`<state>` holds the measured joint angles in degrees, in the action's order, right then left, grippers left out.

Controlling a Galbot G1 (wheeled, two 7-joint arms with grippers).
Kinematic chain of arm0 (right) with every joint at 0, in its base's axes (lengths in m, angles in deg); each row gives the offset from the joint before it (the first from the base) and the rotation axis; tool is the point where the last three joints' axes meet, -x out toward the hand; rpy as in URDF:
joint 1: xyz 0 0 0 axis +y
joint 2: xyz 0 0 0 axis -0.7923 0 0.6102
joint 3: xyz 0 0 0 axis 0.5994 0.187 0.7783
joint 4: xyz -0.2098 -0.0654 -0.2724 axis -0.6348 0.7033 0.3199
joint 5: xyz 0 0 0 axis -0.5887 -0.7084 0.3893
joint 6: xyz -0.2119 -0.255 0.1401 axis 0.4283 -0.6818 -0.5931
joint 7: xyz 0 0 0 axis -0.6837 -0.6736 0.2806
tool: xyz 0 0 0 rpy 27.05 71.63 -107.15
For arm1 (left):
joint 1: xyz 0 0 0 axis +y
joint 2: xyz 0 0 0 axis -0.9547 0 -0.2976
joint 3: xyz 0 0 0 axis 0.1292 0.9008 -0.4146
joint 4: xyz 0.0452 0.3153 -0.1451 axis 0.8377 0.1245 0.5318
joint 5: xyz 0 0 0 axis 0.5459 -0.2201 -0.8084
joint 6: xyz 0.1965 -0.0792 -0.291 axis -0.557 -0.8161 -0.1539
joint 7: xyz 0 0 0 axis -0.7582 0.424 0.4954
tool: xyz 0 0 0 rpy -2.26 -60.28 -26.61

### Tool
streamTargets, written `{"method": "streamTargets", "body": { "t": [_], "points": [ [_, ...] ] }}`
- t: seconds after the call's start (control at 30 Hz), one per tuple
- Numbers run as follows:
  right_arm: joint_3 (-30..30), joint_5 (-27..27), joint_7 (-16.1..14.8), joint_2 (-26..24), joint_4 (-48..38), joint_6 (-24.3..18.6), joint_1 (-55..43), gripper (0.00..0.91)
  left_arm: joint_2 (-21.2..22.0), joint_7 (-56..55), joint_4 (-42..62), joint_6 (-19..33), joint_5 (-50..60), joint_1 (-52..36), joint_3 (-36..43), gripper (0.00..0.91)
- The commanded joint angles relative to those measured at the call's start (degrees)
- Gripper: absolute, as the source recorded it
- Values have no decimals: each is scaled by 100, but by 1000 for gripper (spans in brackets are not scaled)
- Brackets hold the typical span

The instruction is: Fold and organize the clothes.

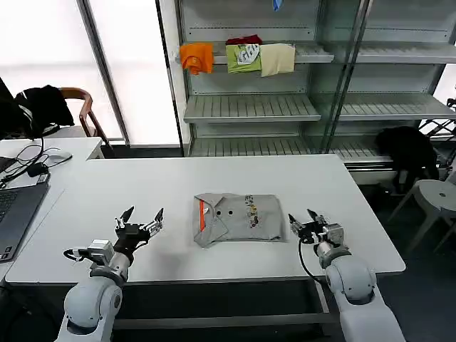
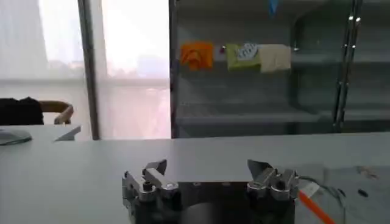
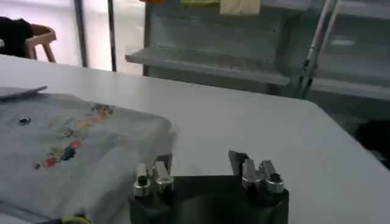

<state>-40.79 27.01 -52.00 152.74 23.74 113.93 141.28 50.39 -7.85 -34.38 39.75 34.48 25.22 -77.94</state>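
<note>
Folded grey shirt (image 1: 239, 219) lies near the middle of the white table (image 1: 342, 192), between two spread-fingered grippers.

The head view shows its orange neck strip and buttons; the right wrist view shows the multicoloured chest print close up. The left gripper (image 1: 140, 221) hovers well to the shirt's left, jaws apart and empty; the right gripper (image 1: 305, 221) sits just beside its right edge, likewise parted.
</note>
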Motion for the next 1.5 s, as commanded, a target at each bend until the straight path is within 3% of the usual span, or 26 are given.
{"method": "streamTargets", "body": {
  "t": [0.03, 0.2, 0.27, 0.33, 0.4, 0.9, 1.0, 1.5],
  "points": [
    [-680, -714, 741, -201, 1090, -320, 947, 907, 45, -39, -123, 119, -489, 27, -64, 907],
    [-991, -642, 752, -302, 1503, -597, 1332, 907, 0, -33, -60, 230, -536, 76, -113, 907],
    [-990, -695, 1029, -301, 1608, -510, 1379, 907, -3, -42, -20, 234, -534, 98, -125, 907],
    [-1069, -709, 880, -309, 1673, -502, 1472, 907, 3, -55, -14, 234, -534, 136, -129, 907],
    [-1112, -793, 873, -314, 1744, -755, 1575, 907, 1, -58, -30, 239, -537, 179, -134, 907],
    [-1094, -716, 353, -277, 2015, -691, 1644, 907, -112, -104, -179, 433, -1047, 637, -111, 907],
    [-1151, -537, 354, -286, 1996, -924, 1622, 907, -145, -98, -171, 467, -1109, 626, -117, 907],
    [-1213, -108, 569, -295, 1941, -901, 1487, 907, -123, 77, -119, 622, -1151, 471, -107, 907]
  ]
}}
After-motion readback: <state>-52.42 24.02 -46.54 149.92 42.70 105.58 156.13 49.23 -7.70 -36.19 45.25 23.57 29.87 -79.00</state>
